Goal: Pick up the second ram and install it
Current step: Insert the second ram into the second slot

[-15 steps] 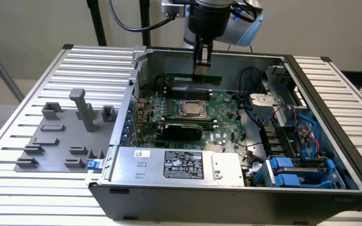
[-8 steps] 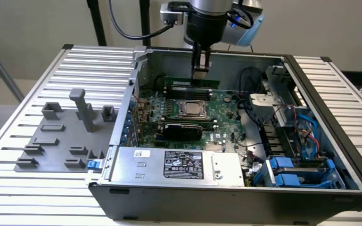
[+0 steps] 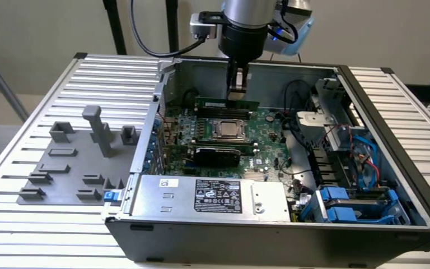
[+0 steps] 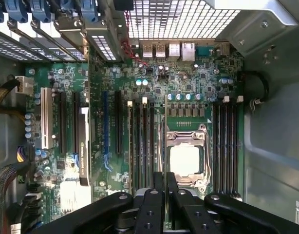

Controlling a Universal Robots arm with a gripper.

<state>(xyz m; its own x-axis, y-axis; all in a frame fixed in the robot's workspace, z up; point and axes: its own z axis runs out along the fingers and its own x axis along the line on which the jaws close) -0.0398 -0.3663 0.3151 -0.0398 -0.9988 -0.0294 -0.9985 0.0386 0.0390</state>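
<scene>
The second ram (image 3: 215,103), a long thin green stick, hangs level inside the open computer case, just over the dark memory slots behind the CPU socket (image 3: 230,129). My gripper (image 3: 237,92) comes straight down from above and is shut on the stick's right part. In the wrist view the fingertips (image 4: 165,183) stand close together over the green motherboard (image 4: 115,73), next to the CPU socket (image 4: 184,161). Empty black memory slots (image 4: 141,146) run on one side of the socket and more slots (image 4: 225,146) on the other. The stick itself is hidden edge-on between the fingers there.
The case walls (image 3: 394,129) ring the motherboard (image 3: 263,140). A silver power supply (image 3: 211,196) sits at the front, blue drive caddies (image 3: 349,204) and cables at the exterior view's right, and a black card (image 3: 215,152) in front of the socket. A grey fixture plate (image 3: 73,162) lies on the slatted table.
</scene>
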